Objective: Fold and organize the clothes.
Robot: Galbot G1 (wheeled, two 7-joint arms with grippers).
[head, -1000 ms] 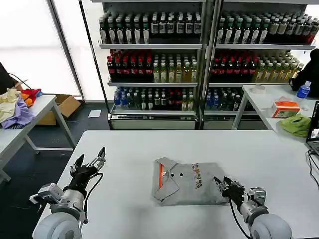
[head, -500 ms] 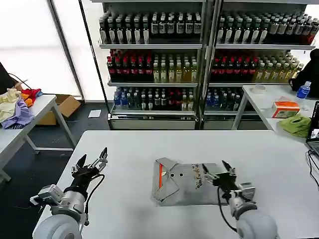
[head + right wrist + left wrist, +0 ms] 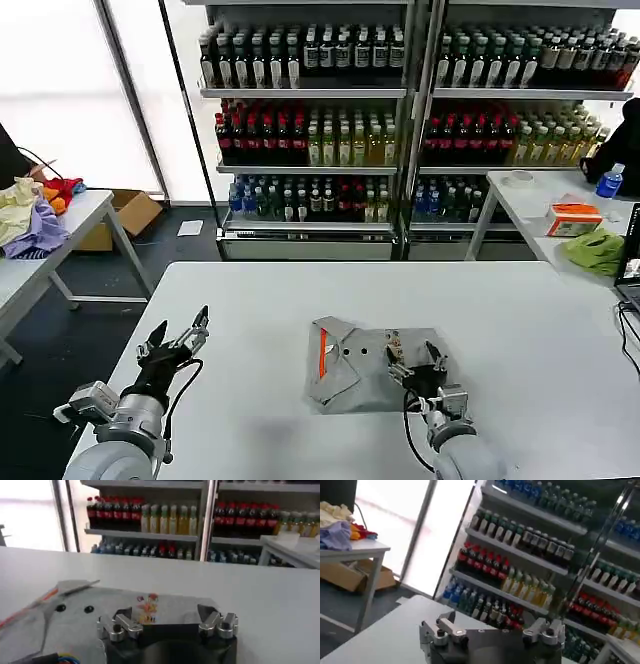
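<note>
The folded grey shirt (image 3: 372, 365) lies on the white table (image 3: 260, 300). The right gripper (image 3: 412, 361) is down at the shirt's print, fingers spread, holding nothing. The left gripper (image 3: 172, 338), open and empty, waits well apart from the shirt.

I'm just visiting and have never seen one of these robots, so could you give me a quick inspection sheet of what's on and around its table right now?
Surface: white table, nothing on it but the shirt.
Job's things: one grey shirt, folded, orange inner collar, small buttons, cartoon print.
Clutter: nothing seen on the work table.
Grippers: right gripper open, down at the shirt's right part; left gripper open, above the table's left edge, apart from the shirt.
Cables: black cables on both wrists.
Surroundings: drink shelves behind; side table with coloured garments at left; lime-green cloth, orange box and blue bottle at right; cardboard box on the floor.
</note>
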